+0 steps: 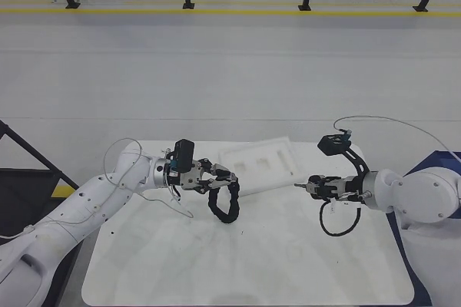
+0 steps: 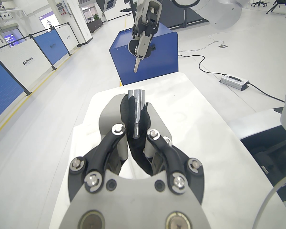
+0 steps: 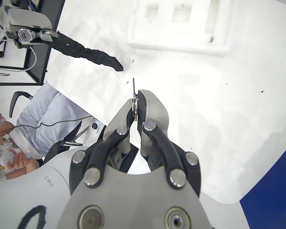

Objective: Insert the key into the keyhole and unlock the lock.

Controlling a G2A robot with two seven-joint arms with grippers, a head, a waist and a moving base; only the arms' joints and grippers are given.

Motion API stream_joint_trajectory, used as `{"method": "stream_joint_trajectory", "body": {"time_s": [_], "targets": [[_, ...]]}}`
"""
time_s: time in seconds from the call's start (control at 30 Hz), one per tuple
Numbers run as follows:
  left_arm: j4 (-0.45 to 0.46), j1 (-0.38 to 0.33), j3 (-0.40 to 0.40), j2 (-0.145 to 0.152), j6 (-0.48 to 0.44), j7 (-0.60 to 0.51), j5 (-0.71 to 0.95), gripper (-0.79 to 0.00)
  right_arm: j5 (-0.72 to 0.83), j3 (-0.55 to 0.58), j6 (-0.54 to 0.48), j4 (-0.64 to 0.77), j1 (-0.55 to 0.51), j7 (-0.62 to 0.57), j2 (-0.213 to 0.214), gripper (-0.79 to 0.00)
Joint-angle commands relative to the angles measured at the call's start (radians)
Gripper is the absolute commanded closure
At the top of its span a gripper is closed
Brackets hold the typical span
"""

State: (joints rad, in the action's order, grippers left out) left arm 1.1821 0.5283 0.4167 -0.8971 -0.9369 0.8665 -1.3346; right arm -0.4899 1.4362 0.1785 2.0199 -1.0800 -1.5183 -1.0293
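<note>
Lock (image 2: pixel 138 110): top view centre-left; left jaws gripping it, keyhole facing key for straight entry.
Key (image 2: pixel 136 66): centre-right; right jaws pinching head, blade aiming at lock, still well apart.

key (image 3: pixel 133 85) bow hidden within right pincer (image 3: pixel 135 97), blade teeth too small to tell

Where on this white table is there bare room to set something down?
Crowded in the middle: the left gripper holds the chrome lock with black loop, the right gripper the metal key, the white foam tray behind them. Bare: the near half of the white table, from those grippers to its front edge.
</note>
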Motion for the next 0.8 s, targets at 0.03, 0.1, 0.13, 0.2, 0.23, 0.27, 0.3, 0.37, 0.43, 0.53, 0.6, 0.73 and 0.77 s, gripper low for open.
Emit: {"method": "stream_joint_trajectory", "body": {"time_s": [0.03,0.1,0.13,0.2,0.23,0.27,0.3,0.37,0.43,0.53,0.6,0.73,0.77], "targets": [[0.001,0.004,0.000,0.000,0.004,-0.004,0.002,0.000,0.000,0.000,0.000,0.000,0.000,0.000,0.000,0.000],[0.030,0.013,0.006,-0.004,0.013,-0.046,0.009,0.000,0.019,0.002,-0.005,0.003,-0.010,0.018,0.000,0.000],[0.045,0.010,0.010,-0.006,0.009,-0.064,0.009,0.000,0.028,0.012,-0.006,0.017,-0.012,0.012,0.002,0.000],[0.070,-0.002,0.015,-0.013,0.010,-0.101,-0.010,0.000,0.045,0.029,-0.007,0.056,-0.010,-0.018,0.010,0.000],[0.085,-0.009,0.015,-0.019,0.009,-0.108,-0.025,0.000,0.038,0.034,-0.007,0.079,-0.012,-0.018,0.016,0.000],[0.097,-0.015,0.014,-0.025,0.005,-0.102,-0.037,0.000,0.036,0.035,-0.003,0.106,-0.018,-0.018,0.024,0.000],[0.108,-0.023,0.008,-0.033,-0.003,-0.091,-0.059,0.000,0.046,0.033,-0.003,0.132,-0.024,-0.018,0.033,0.000],[0.104,-0.046,-0.006,-0.052,0.010,-0.086,-0.126,0.000,0.040,0.038,0.014,0.181,-0.037,-0.018,0.055,0.000],[0.095,-0.062,-0.026,-0.076,0.029,-0.046,-0.171,0.000,0.050,0.041,0.024,0.228,-0.050,-0.018,0.080,0.000],[0.054,-0.088,-0.061,-0.118,0.066,0.011,-0.241,0.000,0.071,0.056,0.041,0.287,-0.066,-0.018,0.118,0.000],[0.017,-0.105,-0.088,-0.149,0.091,0.054,-0.286,0.000,0.086,0.065,0.050,0.314,-0.074,-0.018,0.142,0.000],[-0.069,-0.134,-0.131,-0.213,0.138,0.155,-0.335,0.000,0.117,0.076,0.059,0.330,-0.072,-0.018,0.184,0.000],[-0.086,-0.138,-0.141,-0.230,0.155,0.172,-0.331,0.000,0.126,0.073,0.060,0.330,-0.069,-0.018,0.193,0.000]]}}
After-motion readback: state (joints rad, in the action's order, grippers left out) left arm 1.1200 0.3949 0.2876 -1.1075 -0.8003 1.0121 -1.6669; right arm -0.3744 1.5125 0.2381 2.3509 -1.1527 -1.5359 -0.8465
